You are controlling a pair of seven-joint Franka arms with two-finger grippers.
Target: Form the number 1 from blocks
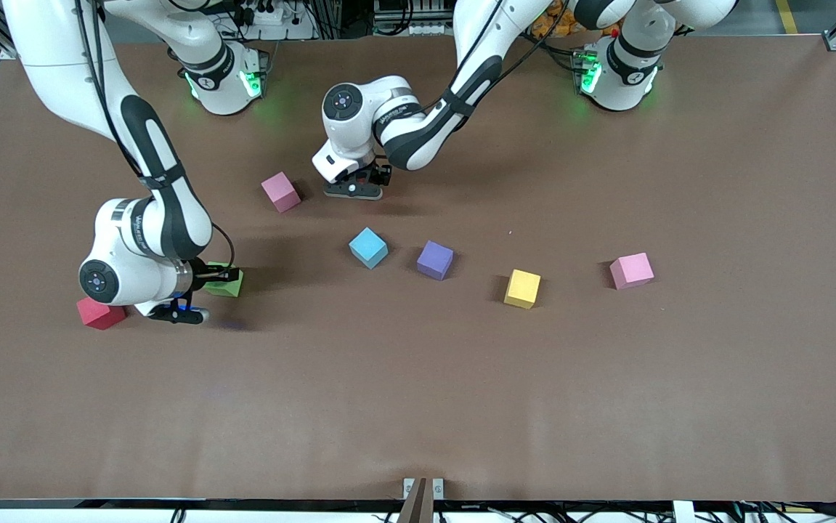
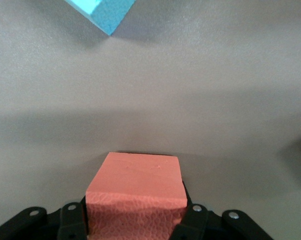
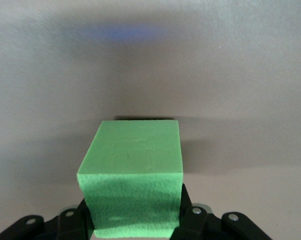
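I am holding the right gripper (image 3: 133, 227) part open around the small matte green cube (image 3: 133, 175), and clamping the left gripper (image 2: 135, 225) on the small matte orange cube (image 2: 136, 192). I am seeing the blue (image 1: 368, 247), purple (image 1: 435, 259) and pink (image 1: 280, 192) cubes lying apart on the brown tabletop (image 1: 418, 399); I think the number is barely started.

Left claw (image 1: 354, 190) low at table, clamped; right claw (image 1: 208, 280) low, part open.
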